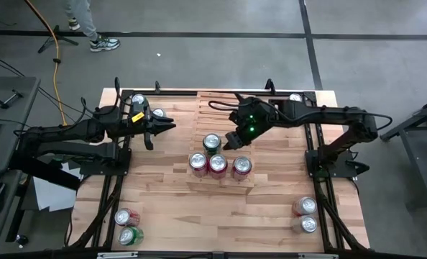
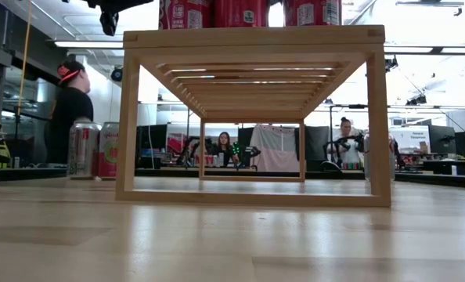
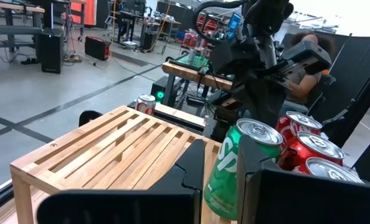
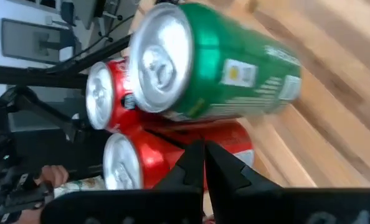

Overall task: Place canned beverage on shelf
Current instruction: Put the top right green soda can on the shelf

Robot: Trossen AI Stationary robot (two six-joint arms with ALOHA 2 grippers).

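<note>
The shelf (image 1: 221, 115) is a pale-wood slatted rack in the middle of the table. A green can (image 1: 211, 143) stands upright on its slats, right behind a row of three red cans (image 1: 218, 165). My right gripper (image 1: 230, 142) is shut and hovers just right of the green can (image 4: 216, 62), slanting down over the red cans (image 4: 119, 168). It touches nothing that I can see. My left gripper (image 1: 172, 124) is shut and waits level off the shelf's left side, pointing at the green can (image 3: 232, 168).
Spare cans stand on the table at the near left (image 1: 127, 226), near right (image 1: 306, 216), far left (image 1: 139, 100) and far right (image 1: 295, 97). Two of them show beside the shelf's leg (image 2: 91, 149). People sit in the room beyond (image 2: 223, 149). A person stands by the far edge (image 1: 91, 29).
</note>
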